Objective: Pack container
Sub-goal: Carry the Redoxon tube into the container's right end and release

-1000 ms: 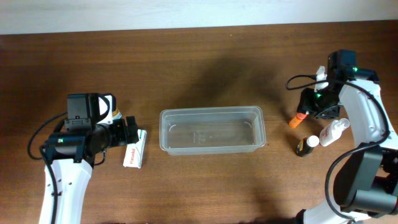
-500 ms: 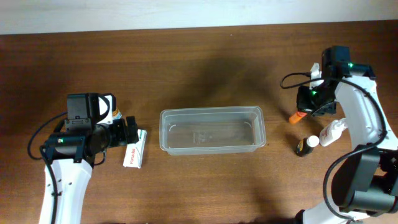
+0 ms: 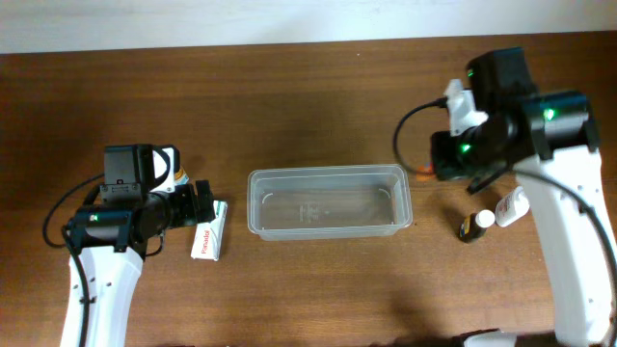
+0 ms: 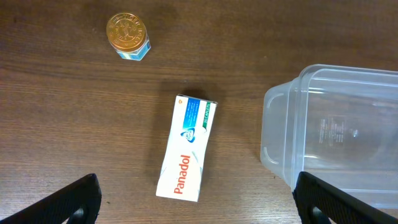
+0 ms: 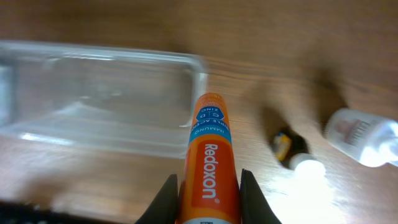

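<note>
Clamping Redoxon tube (image 5: 208,155), right gripper (image 5: 209,194) just beside container (image 5: 106,93) end

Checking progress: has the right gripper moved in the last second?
Yes. The right gripper, gripping the Redoxon tube, shifted left, nearer the container.

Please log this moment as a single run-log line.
right gripper: shut on Redoxon tube, beside container | left gripper: open, by Panadol box | container: empty

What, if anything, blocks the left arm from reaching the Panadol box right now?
Probably nothing, so yes: the left gripper hangs open right above the Panadol box, which lies flat, apart from the container and the gold-lidded jar.
</note>
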Controlling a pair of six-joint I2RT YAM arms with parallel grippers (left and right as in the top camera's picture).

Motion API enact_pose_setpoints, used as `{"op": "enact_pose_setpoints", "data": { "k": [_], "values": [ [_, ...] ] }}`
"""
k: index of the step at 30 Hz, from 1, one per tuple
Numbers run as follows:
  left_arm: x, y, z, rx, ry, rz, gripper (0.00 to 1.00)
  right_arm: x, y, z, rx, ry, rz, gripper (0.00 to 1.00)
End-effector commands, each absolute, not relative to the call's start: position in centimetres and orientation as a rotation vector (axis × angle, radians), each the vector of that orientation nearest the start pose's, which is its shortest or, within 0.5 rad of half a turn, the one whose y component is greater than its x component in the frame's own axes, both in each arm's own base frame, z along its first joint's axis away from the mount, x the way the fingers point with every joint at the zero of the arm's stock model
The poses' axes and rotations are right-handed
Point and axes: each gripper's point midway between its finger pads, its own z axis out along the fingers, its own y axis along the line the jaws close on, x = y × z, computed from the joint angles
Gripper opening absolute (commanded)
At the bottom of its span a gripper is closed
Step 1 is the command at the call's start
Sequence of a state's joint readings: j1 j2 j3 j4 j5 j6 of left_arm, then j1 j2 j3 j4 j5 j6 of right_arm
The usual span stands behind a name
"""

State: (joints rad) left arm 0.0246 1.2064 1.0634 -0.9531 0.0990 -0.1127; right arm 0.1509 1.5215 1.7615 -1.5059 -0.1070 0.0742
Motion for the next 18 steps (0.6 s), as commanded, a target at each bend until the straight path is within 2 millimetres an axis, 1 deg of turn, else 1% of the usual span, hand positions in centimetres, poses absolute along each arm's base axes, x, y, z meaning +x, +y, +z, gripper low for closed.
{"op": "enact_pose_setpoints", "data": {
  "k": [1, 2, 3, 4, 7, 8, 9, 12, 15, 16, 17, 18],
  "values": [
    [29.3, -1.2, 17.3, -0.124, 2.647, -0.17, 0.99, 29.5, 9.0, 26.0, -0.165, 2.842, 0.221, 0.11],
    [29.3, -1.2, 17.3, -0.124, 2.647, -0.17, 0.99, 29.6, 9.7, 25.3, -0.183, 2.864, 0.218, 0.11],
    [29.3, -1.2, 17.3, -0.124, 2.647, -0.17, 0.99, 29.6, 10.0, 25.0, -0.183, 2.873, 0.219, 0.11],
    [29.3, -1.2, 17.3, -0.124, 2.647, -0.17, 0.99, 29.7, 10.4, 24.1, -0.188, 2.895, 0.218, 0.11],
    [29.3, -1.2, 17.3, -0.124, 2.647, -0.17, 0.99, 29.9, 11.1, 21.2, -0.206, 2.955, 0.207, 0.11],
    [29.3, -1.2, 17.3, -0.124, 2.647, -0.17, 0.99, 30.0, 11.3, 19.8, -0.208, 2.977, 0.201, 0.11],
    [29.3, -1.2, 17.3, -0.124, 2.647, -0.17, 0.99, 30.1, 11.3, 18.2, -0.189, 3.0, 0.195, 0.11],
    [29.3, -1.2, 17.3, -0.124, 2.647, -0.17, 0.99, 30.7, 11.1, 14.8, -0.152, 3.01, 0.193, 0.11],
    [29.3, -1.2, 17.3, -0.124, 2.647, -0.17, 0.99, 31.6, 10.7, 12.3, -0.126, 2.997, 0.193, 0.11],
    [29.3, -1.2, 17.3, -0.124, 2.648, -0.17, 1.0, 31.7, 10.6, 11.9, -0.121, 2.999, 0.19, 0.11],
    [29.3, -1.2, 17.3, -0.125, 2.65, -0.17, 0.99, 31.9, 10.3, 11.1, -0.11, 3.004, 0.179, 0.11],
    [29.2, -1.2, 17.2, -0.125, 2.653, -0.17, 0.99, 32.1, 10.1, 10.8, -0.105, 3.004, 0.158, 0.11]
  ]
}}
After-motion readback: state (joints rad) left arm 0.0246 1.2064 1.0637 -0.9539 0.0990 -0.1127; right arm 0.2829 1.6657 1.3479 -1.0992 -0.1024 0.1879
